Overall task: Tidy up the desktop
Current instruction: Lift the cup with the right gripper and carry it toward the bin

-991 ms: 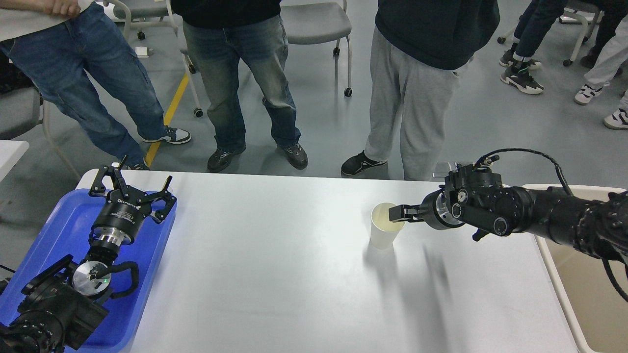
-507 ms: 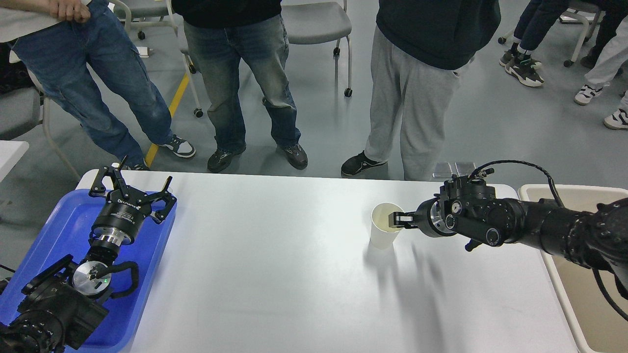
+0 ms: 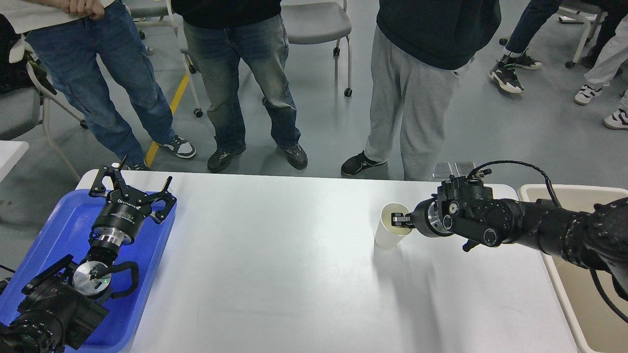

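Note:
The white desktop fills the lower view. A white paper cup stands on it right of centre, leaning a little to the right. My right gripper comes in from the right, level with the cup's rim. One finger is inside the cup and the jaws are pinched on the near-right rim. My left gripper is open and empty, with fingers spread, above the far end of the blue tray at the left.
A beige tub stands off the desktop's right edge, under my right arm. Several people stand close behind the far edge of the desktop, with wheeled chairs behind them.
My right gripper has drawn closer to the cup and closed on its rim. The cup has shifted slightly right and tilted. The left arm has not moved.

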`<state>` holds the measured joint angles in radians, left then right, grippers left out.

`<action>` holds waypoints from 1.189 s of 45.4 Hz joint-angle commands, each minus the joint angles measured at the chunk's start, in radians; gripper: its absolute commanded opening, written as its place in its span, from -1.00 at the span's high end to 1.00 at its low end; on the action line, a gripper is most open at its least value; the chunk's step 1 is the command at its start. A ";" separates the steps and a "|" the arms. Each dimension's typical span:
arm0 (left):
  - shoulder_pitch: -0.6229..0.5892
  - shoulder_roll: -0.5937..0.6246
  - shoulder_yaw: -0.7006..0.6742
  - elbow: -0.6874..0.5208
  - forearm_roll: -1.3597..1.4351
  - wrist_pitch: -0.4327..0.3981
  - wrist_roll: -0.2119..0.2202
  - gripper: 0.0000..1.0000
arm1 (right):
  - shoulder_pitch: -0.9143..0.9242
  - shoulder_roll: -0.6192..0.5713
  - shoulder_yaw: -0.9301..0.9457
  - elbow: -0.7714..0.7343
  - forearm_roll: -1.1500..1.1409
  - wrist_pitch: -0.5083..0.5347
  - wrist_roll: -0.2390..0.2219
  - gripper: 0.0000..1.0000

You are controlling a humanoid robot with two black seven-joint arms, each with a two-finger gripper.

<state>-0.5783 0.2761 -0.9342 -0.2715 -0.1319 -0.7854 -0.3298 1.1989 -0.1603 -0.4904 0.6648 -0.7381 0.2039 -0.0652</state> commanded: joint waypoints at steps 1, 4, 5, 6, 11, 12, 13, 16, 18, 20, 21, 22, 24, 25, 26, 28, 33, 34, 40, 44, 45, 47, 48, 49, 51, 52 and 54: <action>0.000 0.000 0.000 0.000 0.000 0.000 0.000 -1.00 | 0.025 -0.021 -0.004 0.012 0.008 0.009 -0.001 1.00; 0.000 0.000 0.000 0.000 0.000 0.000 0.000 -1.00 | 0.051 -0.048 -0.010 0.024 0.016 0.022 0.001 1.00; 0.000 0.000 0.000 0.000 0.000 0.000 0.000 -1.00 | 0.060 -0.059 -0.010 0.032 0.017 0.029 -0.001 1.00; 0.000 0.000 0.000 0.000 0.000 0.000 0.000 -1.00 | 0.071 -0.071 -0.010 0.042 0.020 0.037 0.001 1.00; 0.000 0.000 0.000 0.000 0.000 0.000 0.000 -1.00 | 0.142 -0.145 -0.017 0.102 0.028 0.069 -0.001 1.00; 0.000 0.000 0.000 0.000 0.000 0.000 0.000 -1.00 | 0.159 -0.162 -0.019 0.119 0.031 0.075 -0.001 1.00; 0.000 0.000 0.000 0.000 0.000 0.000 0.000 -1.00 | 0.175 -0.179 -0.023 0.134 0.032 0.078 -0.001 1.00; 0.000 0.000 -0.002 0.000 0.000 0.000 0.000 -1.00 | 0.229 -0.234 -0.040 0.179 0.043 0.100 -0.001 1.00; 0.000 0.000 0.000 0.000 0.000 0.000 0.000 -1.00 | 0.270 -0.268 -0.057 0.212 0.049 0.115 -0.001 1.00; 0.000 0.000 -0.002 0.000 0.000 0.000 0.000 -1.00 | 0.312 -0.303 -0.076 0.243 0.059 0.127 -0.001 1.00; 0.000 0.000 0.000 0.000 0.000 0.000 0.000 -1.00 | 0.335 -0.320 -0.085 0.260 0.063 0.134 -0.001 1.00; 0.000 0.000 0.000 0.000 0.000 0.000 0.000 -1.00 | 0.355 -0.337 -0.092 0.275 0.066 0.140 -0.001 1.00; 0.000 0.000 0.000 0.000 0.000 0.000 0.000 -1.00 | 0.398 -0.369 -0.108 0.301 0.075 0.153 -0.002 1.00; 0.000 0.000 0.000 0.000 0.000 0.000 0.000 -1.00 | 0.419 -0.384 -0.115 0.314 0.078 0.161 -0.002 1.00; 0.000 0.000 0.000 0.000 0.000 0.000 0.000 -1.00 | 0.442 -0.399 -0.122 0.324 0.082 0.172 -0.002 1.00; 0.000 0.000 0.000 0.000 0.000 0.000 0.000 -1.00 | 0.484 -0.429 -0.134 0.349 0.085 0.189 -0.004 1.00; 0.000 0.000 0.000 0.000 0.000 0.000 0.000 -1.00 | 0.571 -0.490 -0.146 0.389 0.091 0.236 -0.012 1.00; 0.000 0.000 -0.002 0.000 0.000 0.000 0.000 -1.00 | 0.585 -0.501 -0.146 0.391 0.091 0.244 -0.013 1.00; 0.000 0.000 -0.002 0.000 0.000 0.000 0.000 -1.00 | 0.633 -0.551 -0.140 0.389 0.097 0.267 -0.019 1.00; 0.000 0.000 -0.002 0.000 0.000 0.000 0.000 -1.00 | 0.639 -0.590 -0.134 0.384 0.135 0.259 -0.033 1.00; 0.000 0.000 -0.002 0.000 0.000 0.000 0.000 -1.00 | 0.639 -0.602 -0.134 0.383 0.152 0.256 -0.038 1.00; 0.000 0.000 0.000 0.000 0.000 0.000 0.000 -1.00 | 0.639 -0.623 -0.132 0.378 0.184 0.250 -0.042 1.00; 0.000 0.000 0.000 0.000 0.000 0.000 0.000 -1.00 | 0.639 -0.634 -0.131 0.374 0.201 0.249 -0.044 1.00; 0.000 0.000 -0.002 0.000 0.000 0.000 0.000 -1.00 | 0.637 -0.645 -0.129 0.371 0.218 0.241 -0.044 1.00; 0.000 0.000 -0.002 0.000 0.000 0.000 0.000 -1.00 | 0.636 -0.666 -0.129 0.360 0.250 0.221 -0.044 1.00; 0.000 0.000 -0.002 0.000 0.000 0.000 0.000 -1.00 | 0.634 -0.677 -0.129 0.352 0.269 0.207 -0.044 1.00; 0.000 0.000 0.000 0.000 0.000 0.000 0.000 -1.00 | 0.627 -0.696 -0.129 0.334 0.305 0.177 -0.044 1.00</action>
<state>-0.5783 0.2761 -0.9350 -0.2716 -0.1320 -0.7854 -0.3298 1.8031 -0.7438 -0.6209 1.0301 -0.5689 0.4374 -0.0973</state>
